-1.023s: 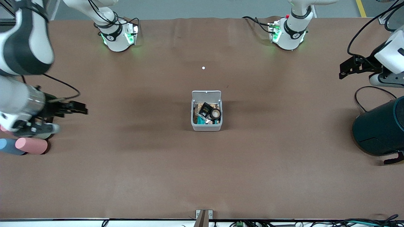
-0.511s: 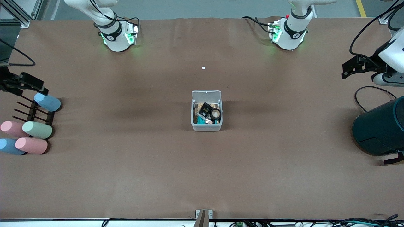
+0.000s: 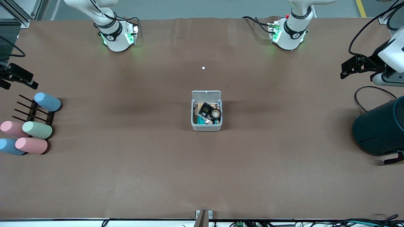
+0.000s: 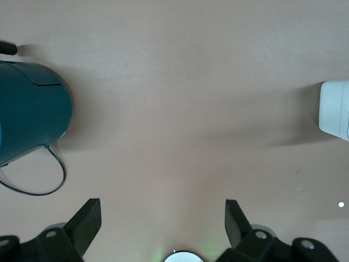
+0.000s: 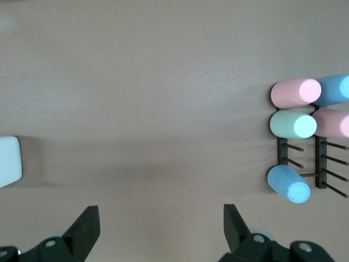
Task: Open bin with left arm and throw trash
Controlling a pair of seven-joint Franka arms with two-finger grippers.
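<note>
standing open mid-desk, the white box holds the black packet (image 3: 205, 109) and tape ring (image 3: 215, 113) among other scraps. the left gripper (image 4: 162, 218) hangs over the left arm's end of the desk near a teal cylinder (image 3: 378, 130), the right gripper (image 5: 161, 218) at the opposite end near the pastel cylinders (image 3: 37, 130); both jaws wide, empty.

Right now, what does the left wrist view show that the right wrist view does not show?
Only the left wrist view shows the dark teal cylinder and a thin black cable. Only the right wrist view shows the pastel cylinders on a black rack. Both show the brown table, an edge of the white box and an open gripper: the left gripper, the right gripper.
</note>
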